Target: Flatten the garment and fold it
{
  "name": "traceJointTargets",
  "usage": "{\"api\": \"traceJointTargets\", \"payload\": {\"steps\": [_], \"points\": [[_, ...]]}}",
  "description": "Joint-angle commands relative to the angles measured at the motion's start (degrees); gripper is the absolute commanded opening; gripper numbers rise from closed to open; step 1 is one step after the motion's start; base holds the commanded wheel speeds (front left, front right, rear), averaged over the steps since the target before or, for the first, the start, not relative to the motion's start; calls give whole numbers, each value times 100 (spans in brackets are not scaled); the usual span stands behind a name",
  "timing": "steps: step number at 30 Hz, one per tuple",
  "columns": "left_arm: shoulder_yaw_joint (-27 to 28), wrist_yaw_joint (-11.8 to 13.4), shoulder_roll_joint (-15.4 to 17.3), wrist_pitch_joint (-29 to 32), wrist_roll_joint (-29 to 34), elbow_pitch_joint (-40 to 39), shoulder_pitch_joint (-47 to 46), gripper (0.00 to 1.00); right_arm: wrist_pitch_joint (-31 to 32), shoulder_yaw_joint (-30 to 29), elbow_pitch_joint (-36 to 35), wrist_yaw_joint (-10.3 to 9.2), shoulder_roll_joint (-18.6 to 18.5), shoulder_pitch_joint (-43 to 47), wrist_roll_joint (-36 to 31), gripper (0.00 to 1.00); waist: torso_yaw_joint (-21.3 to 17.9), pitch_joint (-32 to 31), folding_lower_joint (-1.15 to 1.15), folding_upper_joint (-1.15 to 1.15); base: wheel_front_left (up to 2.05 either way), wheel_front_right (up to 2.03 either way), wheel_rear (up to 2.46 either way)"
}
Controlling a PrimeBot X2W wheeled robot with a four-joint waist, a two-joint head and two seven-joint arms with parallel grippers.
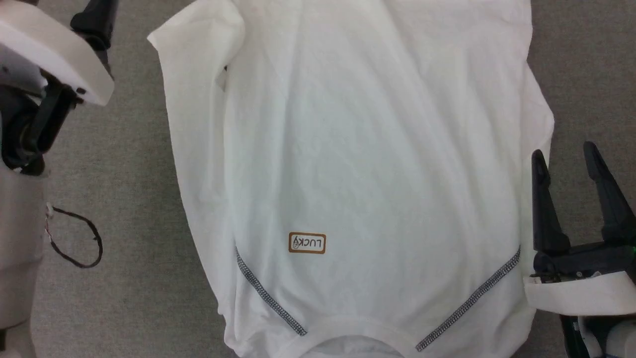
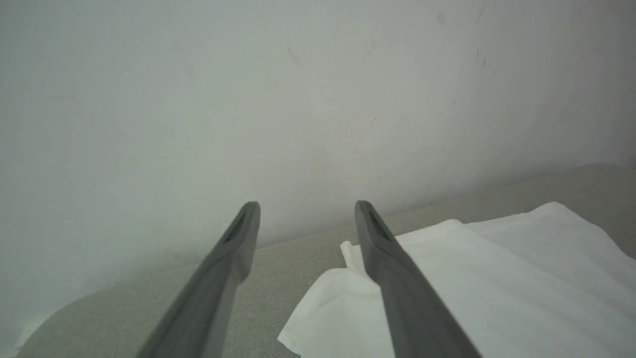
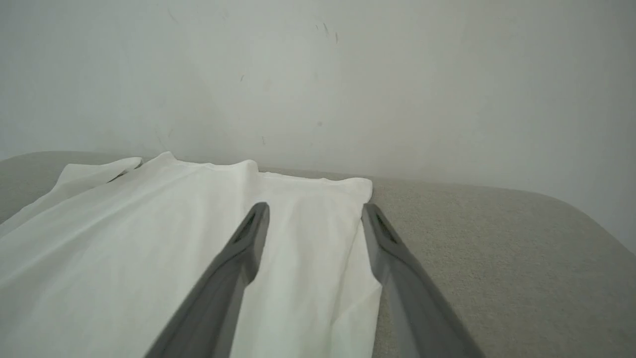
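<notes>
Head view shows the garment (image 1: 357, 149) spread on the grey desk (image 1: 124, 199), collar nearest me, its brown-bordered label (image 1: 307, 243) reading "LUCKY" upside down. My right pincer (image 1: 564, 150) gapes wide beside the right edge, grasping nothing; whether it brushes cloth I cannot tell. My left pincer (image 2: 308, 205) is likewise spread, empty, near the far left corner.

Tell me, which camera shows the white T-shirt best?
The head view: the T-shirt lies spread out, label and stitching visible. The left wrist view catches one corner, the right wrist view a low, slanted side.
</notes>
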Motion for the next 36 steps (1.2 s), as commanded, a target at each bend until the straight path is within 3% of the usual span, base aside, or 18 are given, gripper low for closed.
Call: {"api": "traceJointTargets", "payload": {"steps": [1, 9, 18, 26, 27, 28, 36], "points": [[-127, -36, 114, 126, -90, 95, -139, 100, 14, 27, -26, -5, 0, -103, -32, 100, -114, 490, -2, 0, 0, 0, 0], [-546, -39, 470, 958, -627, 997, -704, 100, 55, 57, -59, -5, 0, -270, -52, 100, -319, 874, -2, 0, 0, 0, 0], [-421, 140, 257, 1454, -1102, 1594, -910, 100, 114, -8, -127, -5, 0, -313, -90, 100, -296, 1250, -2, 0, 0, 0, 0], [-650, 290, 386, 2111, -1052, 1778, -849, 100, 150, 76, -80, -5, 0, -465, -137, 100, -274, 1398, -2, 0, 0, 0, 0], [-671, 276, 394, 2148, -1065, 1773, -839, 39, 150, 79, -75, -5, 0, -474, -142, 100, -273, 1405, -2, 0, 0, 0, 0], [-680, 262, 401, 2151, -1073, 1761, -833, 0, 152, 78, -69, -5, 0, -483, -146, 100, -272, 1407, -2, 0, 0, 0, 0], [-511, 186, 399, 1536, -1147, 1691, -785, 0, 136, 99, 74, -5, 0, -532, -122, 100, -226, 1187, -2, 0, 0, 0, 0]]}}
